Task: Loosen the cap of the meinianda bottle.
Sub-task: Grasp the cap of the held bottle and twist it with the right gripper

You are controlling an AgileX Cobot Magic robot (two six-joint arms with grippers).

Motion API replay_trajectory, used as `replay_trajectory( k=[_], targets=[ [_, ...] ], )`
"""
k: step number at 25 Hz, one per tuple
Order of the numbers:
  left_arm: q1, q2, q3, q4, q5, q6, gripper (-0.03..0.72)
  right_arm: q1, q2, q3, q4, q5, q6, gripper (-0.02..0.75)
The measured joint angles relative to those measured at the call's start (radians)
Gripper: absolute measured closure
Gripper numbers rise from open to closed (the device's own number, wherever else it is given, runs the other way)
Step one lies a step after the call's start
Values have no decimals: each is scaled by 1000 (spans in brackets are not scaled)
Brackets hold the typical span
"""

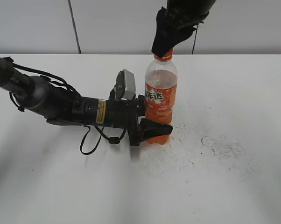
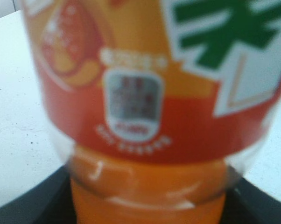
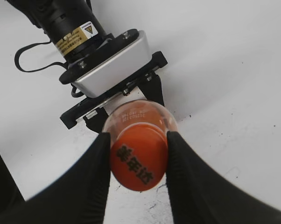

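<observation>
The meinianda bottle (image 1: 160, 100) is standing upright on the white tabletop (image 1: 234, 177), and both pincers are working on it at once. The left pincer (image 1: 152, 122) is reaching in sideways and clamping the lower body of the bottle between its black fingers, just below the label; in its own wrist view the bottle is filling the frame right in front of it. The right pincer (image 3: 138, 156) is coming down from above and is pressing its two black fingers (image 3: 96, 172) against opposite sides of the cap (image 3: 138, 158), which is sitting directly between them; its hold on the cap looks closed, with no gap showing on either side. The risks from here seem to lie in the grip. If the right pincer is squeezing the ribbed rim too lightly, its pads are likely to slide round the cap without turning it. If the left pincer is holding the smooth, soft plastic too loosely, the whole bottle may spin with the cap, or tilt away from that pincer and tip over. Squeezing the body too hard could push drink out once the seal gives.
</observation>
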State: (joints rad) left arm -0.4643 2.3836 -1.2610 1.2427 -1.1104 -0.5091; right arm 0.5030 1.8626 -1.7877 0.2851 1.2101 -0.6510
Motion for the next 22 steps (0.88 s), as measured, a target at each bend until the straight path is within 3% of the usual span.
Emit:
replay_trajectory(
  k=[10, 22],
  targets=[
    [0, 0, 0, 1, 0, 0, 174, 0, -3, 0, 14, 3, -154, 475],
    [0, 0, 0, 2, -1, 0, 174, -1, -43, 1, 45, 5, -175, 475]
  ],
)
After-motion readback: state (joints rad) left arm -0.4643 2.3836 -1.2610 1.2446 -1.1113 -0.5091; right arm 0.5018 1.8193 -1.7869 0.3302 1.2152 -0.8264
